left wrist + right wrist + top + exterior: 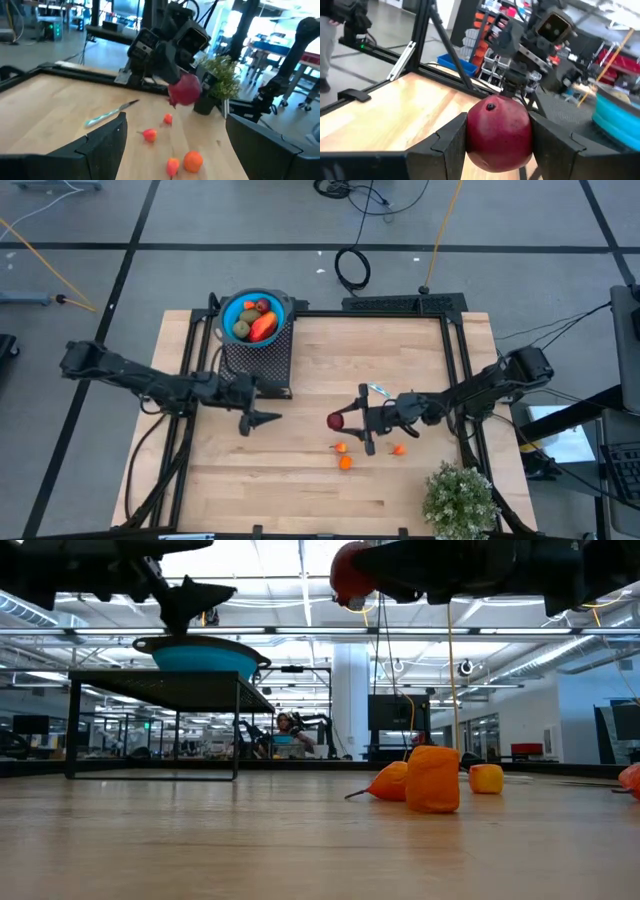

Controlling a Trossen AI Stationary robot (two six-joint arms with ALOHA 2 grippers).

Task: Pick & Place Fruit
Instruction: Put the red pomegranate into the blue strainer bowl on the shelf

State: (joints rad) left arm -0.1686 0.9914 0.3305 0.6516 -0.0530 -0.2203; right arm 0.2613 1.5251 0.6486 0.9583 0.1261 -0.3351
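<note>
High view: right gripper (342, 420) pinches the round dark red toy fruit (336, 421) at frame centre, above the wooden table (300, 490).
Left gripper (262, 419), fingers spread and empty, sits left of centre; tiny orange fruits (345, 463) lie below; blue bowl (232, 310) upper left holds more fruit.

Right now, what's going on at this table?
A fruit pick-and-place is under way. The right gripper holds a dark red fruit between its fingers, lifted off the table near its middle. The left gripper hangs open and empty beside the rack bearing the blue bowl, which already contains several fruits. Four small orange fruits are on the wood, along with a utensil.
</note>
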